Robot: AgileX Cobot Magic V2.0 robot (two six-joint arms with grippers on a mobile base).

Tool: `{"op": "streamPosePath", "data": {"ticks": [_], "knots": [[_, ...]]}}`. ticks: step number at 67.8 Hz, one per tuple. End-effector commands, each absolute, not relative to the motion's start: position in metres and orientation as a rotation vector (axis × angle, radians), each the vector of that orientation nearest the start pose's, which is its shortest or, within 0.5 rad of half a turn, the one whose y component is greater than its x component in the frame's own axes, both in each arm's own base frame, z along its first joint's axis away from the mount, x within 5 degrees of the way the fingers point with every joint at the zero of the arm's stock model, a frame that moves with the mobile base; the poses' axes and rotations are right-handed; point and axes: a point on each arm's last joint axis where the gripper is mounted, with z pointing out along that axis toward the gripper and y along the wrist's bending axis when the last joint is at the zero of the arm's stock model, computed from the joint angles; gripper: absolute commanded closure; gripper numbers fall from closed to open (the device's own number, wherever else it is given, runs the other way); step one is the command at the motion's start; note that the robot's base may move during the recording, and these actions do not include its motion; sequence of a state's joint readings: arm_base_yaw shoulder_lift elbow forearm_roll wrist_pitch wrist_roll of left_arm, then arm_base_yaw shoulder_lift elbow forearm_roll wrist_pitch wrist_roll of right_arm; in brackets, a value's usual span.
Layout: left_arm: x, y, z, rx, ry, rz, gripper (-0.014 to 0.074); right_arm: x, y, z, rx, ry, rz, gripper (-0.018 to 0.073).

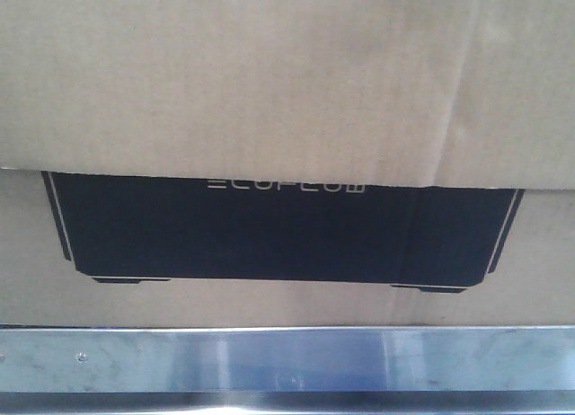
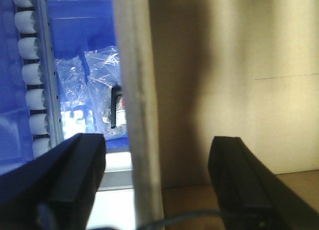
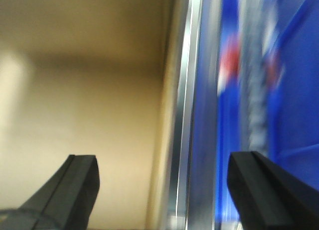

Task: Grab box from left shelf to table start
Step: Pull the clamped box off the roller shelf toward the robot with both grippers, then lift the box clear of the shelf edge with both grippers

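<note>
The brown cardboard box (image 1: pixel 287 83) fills the front view, with its black panel and white ECOFLOW lettering (image 1: pixel 286 187). It sits behind the shelf's shiny silver front rail (image 1: pixel 287 359). My left gripper (image 2: pixel 157 155) is open, its two fingers straddling the box's left wall edge (image 2: pixel 139 115); one finger is inside the box, one outside. My right gripper (image 3: pixel 162 175) is open, straddling the box's right wall (image 3: pixel 89 115) and a silver divider (image 3: pixel 187 115). The table is out of view.
A blue plastic bin (image 2: pixel 84 65) with clear plastic bags stands left of the box, beside a row of white rollers (image 2: pixel 30 70). Another blue bin (image 3: pixel 279 90) stands right of the silver divider.
</note>
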State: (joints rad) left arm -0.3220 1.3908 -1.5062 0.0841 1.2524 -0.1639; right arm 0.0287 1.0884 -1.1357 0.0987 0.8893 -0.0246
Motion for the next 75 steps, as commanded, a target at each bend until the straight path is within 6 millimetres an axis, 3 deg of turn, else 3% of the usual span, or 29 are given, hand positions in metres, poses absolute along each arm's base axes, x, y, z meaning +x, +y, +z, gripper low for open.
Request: {"op": "streamPosePath", "data": {"ticks": [1, 7, 18, 22, 37, 46, 61, 75], "knots": [[0.255, -0.076, 0.418, 0.191, 2.545, -0.069, 0.0297, 0.235, 0.014, 0.386, -0.028, 2.303, 0.122, -0.0015], [0.256, -0.077, 0.418, 0.191, 2.547, -0.068, 0.0367, 0.247, 0.014, 0.373, -0.027, 2.360, 0.123, 0.0109], [0.257, -0.077, 0.417, 0.192, 2.551, -0.067, 0.0627, 0.252, 0.014, 0.367, -0.027, 2.391, 0.122, 0.0524], [0.257, -0.077, 0.417, 0.192, 2.549, -0.068, 0.0708, 0.251, 0.014, 0.368, -0.027, 2.382, 0.120, 0.0489], [0.259, -0.078, 0.420, 0.188, 2.505, -0.087, 0.0692, 0.250, 0.013, 0.370, -0.033, 2.366, 0.102, 0.0501], [0.247, -0.075, 0.432, 0.160, 2.457, -0.112, 0.0692, 0.237, 0.013, 0.384, -0.033, 2.304, 0.103, 0.0501], [0.207, -0.063, 0.452, 0.125, 2.291, -0.192, 0.0692, 0.191, 0.013, 0.420, -0.027, 2.101, 0.125, 0.0501], [0.157, -0.048, 0.437, 0.122, 2.161, -0.243, 0.0690, 0.157, 0.014, 0.404, -0.018, 2.084, 0.170, 0.0501]]}}
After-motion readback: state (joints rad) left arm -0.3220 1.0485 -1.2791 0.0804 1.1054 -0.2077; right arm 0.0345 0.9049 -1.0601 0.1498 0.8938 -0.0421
